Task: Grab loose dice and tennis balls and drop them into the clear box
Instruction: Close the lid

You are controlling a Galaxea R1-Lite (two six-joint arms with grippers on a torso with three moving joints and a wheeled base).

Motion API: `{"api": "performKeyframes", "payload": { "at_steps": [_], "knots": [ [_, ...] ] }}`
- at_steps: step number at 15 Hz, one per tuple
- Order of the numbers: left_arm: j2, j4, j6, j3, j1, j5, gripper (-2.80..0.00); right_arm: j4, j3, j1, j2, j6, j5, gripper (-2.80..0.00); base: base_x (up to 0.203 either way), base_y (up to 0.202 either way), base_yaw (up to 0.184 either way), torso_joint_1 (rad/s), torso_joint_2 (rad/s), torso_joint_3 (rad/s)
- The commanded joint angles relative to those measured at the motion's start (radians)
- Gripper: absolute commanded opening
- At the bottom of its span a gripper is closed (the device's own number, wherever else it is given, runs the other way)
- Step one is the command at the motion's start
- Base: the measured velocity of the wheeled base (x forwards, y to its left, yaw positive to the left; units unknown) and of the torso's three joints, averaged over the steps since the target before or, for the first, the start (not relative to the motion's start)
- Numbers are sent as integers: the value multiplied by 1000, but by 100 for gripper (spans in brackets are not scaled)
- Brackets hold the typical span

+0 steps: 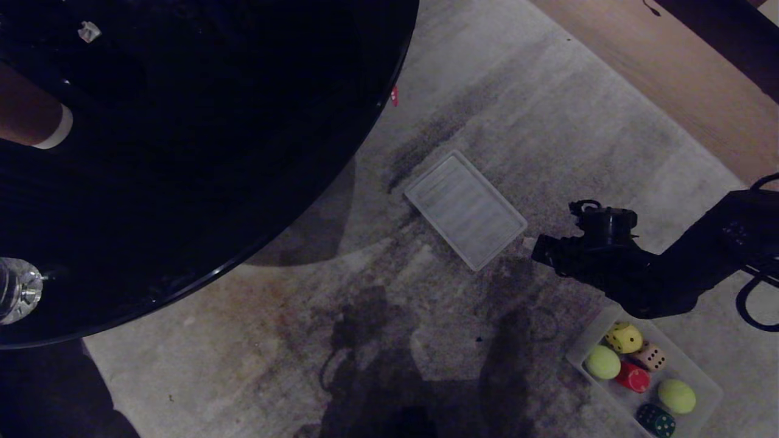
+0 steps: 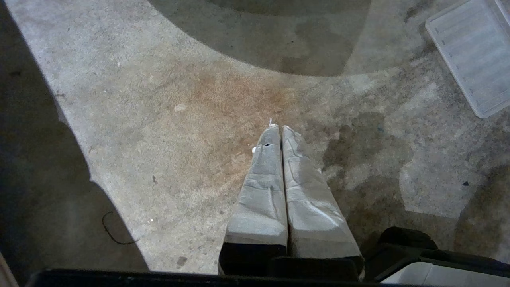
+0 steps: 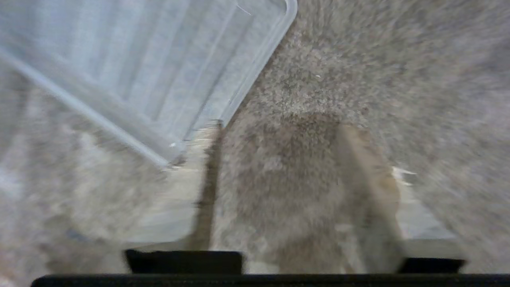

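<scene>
Right gripper spread apart, empty, above nubby grey carpet beside flat ribbed lid. Left gripper pressed together, padded, over stained carpet. Behind right arm, clear box cradling rounded dice and fuzzy tennis balls.

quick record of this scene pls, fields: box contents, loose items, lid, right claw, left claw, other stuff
box contents: clear box holds four dice and two tennis balls
loose items: small red item on the carpet by the table's edge
lid: flat on the carpet, apart from the box
right claw: open, empty, beside the lid's edge
left claw: shut, empty, over bare carpet
other stuff: black round table, bottle
</scene>
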Motion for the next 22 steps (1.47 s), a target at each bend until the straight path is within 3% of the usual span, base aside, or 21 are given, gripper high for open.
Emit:
{"api": "performKeyframes", "payload": {
  "at_steps": [1,7,13,14,22],
  "knots": [
    [1,0,-1,2,0,0,-280,-5,-67,-1,90,4,1,0,0,0,0,0,0,0],
    [1,0,-1,2,0,0,-280,10,-267,2,220,1,-80,0,0,0,0,0,0,0],
    [1,0,-1,2,0,0,-280,36,-363,2,263,-5,-83,0,0,0,0,0,0,0],
    [1,0,-1,2,0,0,-280,47,-376,2,266,-18,-83,-280,0,0,0,0,0,0],
    [1,0,-1,2,0,0,-280,85,-409,5,273,-58,-84,-280,0,0,0,0,0,0]
  ]
}}
